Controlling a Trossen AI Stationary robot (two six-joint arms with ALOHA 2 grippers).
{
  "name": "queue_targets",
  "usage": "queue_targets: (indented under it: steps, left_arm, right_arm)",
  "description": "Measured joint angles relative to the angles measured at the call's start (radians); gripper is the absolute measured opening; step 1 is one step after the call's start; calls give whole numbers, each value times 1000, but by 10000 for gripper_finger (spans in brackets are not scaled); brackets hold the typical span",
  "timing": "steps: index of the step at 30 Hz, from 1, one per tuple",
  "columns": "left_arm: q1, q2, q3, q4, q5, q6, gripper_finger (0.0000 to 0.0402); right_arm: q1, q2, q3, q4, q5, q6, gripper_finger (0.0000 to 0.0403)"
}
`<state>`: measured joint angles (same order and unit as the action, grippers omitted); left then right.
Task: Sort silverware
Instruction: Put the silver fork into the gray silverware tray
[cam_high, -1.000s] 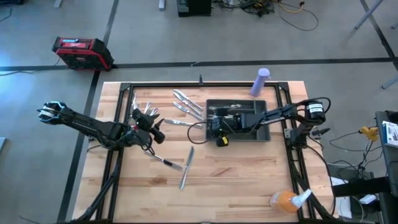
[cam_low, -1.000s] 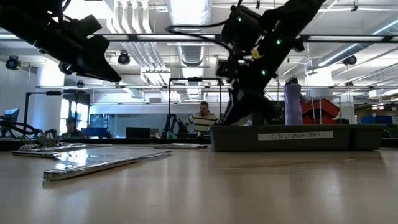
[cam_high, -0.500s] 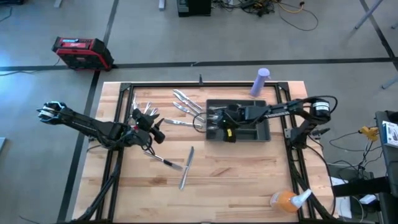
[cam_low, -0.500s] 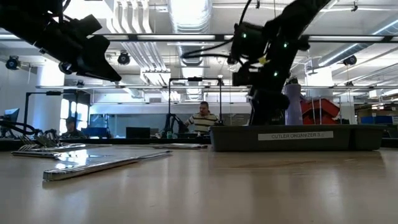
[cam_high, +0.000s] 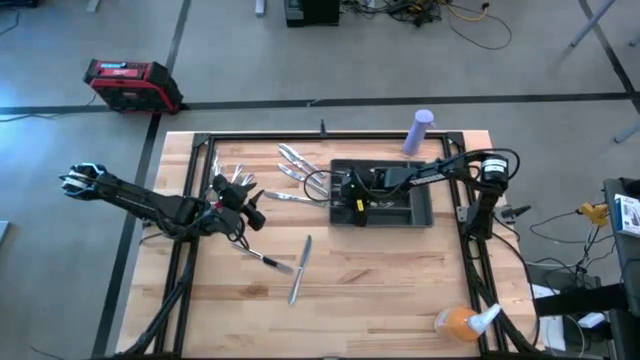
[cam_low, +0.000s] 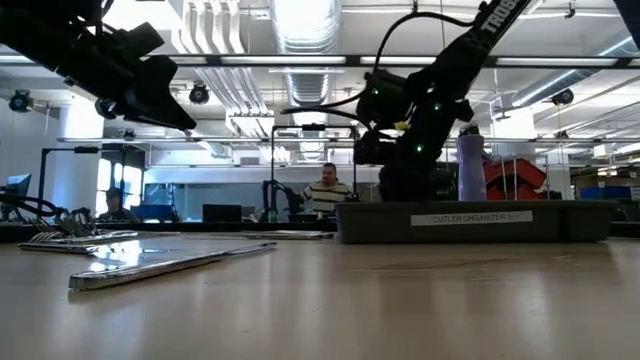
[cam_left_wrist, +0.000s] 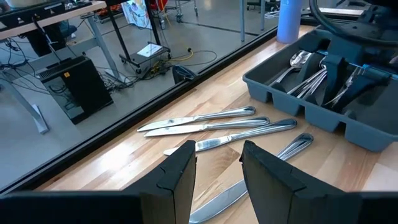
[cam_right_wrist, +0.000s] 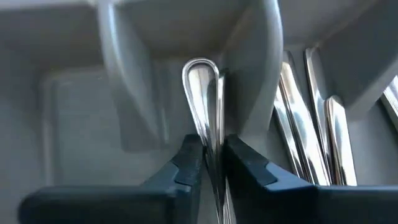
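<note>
Table (cam_high: 400, 300) carrying the grey organizer tray (cam_high: 422, 214) and loose silverware (cam_high: 300, 170) lying beside it, with more pieces near the middle; right gripper (cam_high: 352, 196) low over the tray's left part, jaws clenched on a slim utensil (cam_right_wrist: 205, 99) whose rounded handle end sits against a divider wall; left gripper (cam_left_wrist: 217, 171) waiting over the table's left side, jaws released. Judged best practice: centre the piece over one compartment, clear of the divider, lower it flat, then release; letting go on the wall risks a straddled piece.
</note>
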<state>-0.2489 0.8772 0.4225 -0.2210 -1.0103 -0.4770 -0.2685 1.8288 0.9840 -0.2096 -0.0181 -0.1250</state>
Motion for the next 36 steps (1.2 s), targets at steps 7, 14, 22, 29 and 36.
queue_targets:
  steps: [7,14,22,29,36]
  left_arm:
    - [0,0,0,0,0,0,117]
    - [0,0,0,0,0,0,117]
    - [0,0,0,0,0,0,117]
    - [0,0,0,-1,0,0,117]
    - [0,0,0,-1,0,0,117]
  right_arm:
    - [43,-19,29,-60,79,-34,11]
    - [62,-20,42,-76,117,-52,1]
    - [89,-27,44,-77,238,-78,0]
    - [125,-43,138,-247,288,-71,0]
    - [119,-40,162,-269,287,-52,0]
